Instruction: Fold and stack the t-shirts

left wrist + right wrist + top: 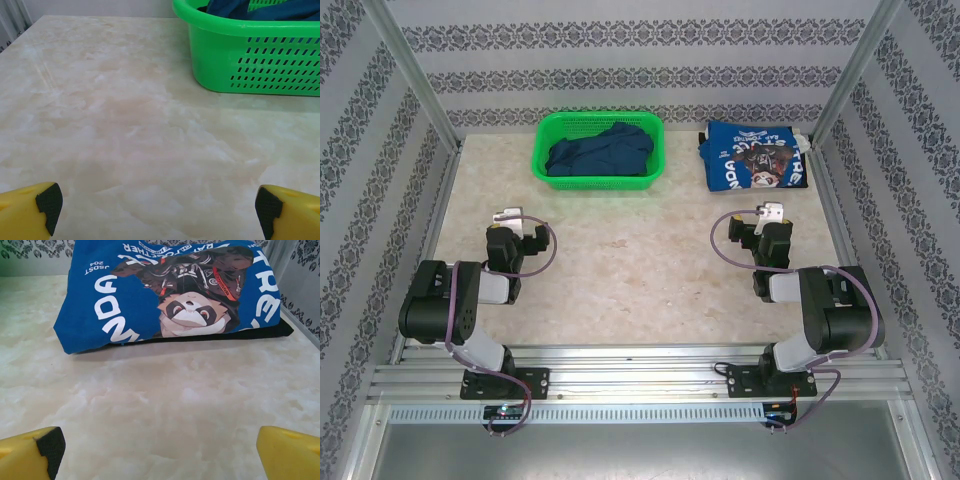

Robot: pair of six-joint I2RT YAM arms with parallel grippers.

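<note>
A dark navy t-shirt (600, 152) lies crumpled inside the green basket (548, 132) at the back; a fold of the navy t-shirt (260, 7) peeks over the basket rim. The brighter blue t-shirt (756, 156) with white lettering and a dark picture lies folded at the back right, on top of a black layer; the blue t-shirt (170, 290) faces my right wrist camera. My left gripper (510, 215) is open over bare table, left of the basket. My right gripper (775, 211) is open too, just in front of the blue shirt, nothing between its fingers.
The green mesh basket (255, 55) stands at the back centre. Patterned walls and metal posts close in the marble table (640, 270) on three sides. Bare table lies between the two arms.
</note>
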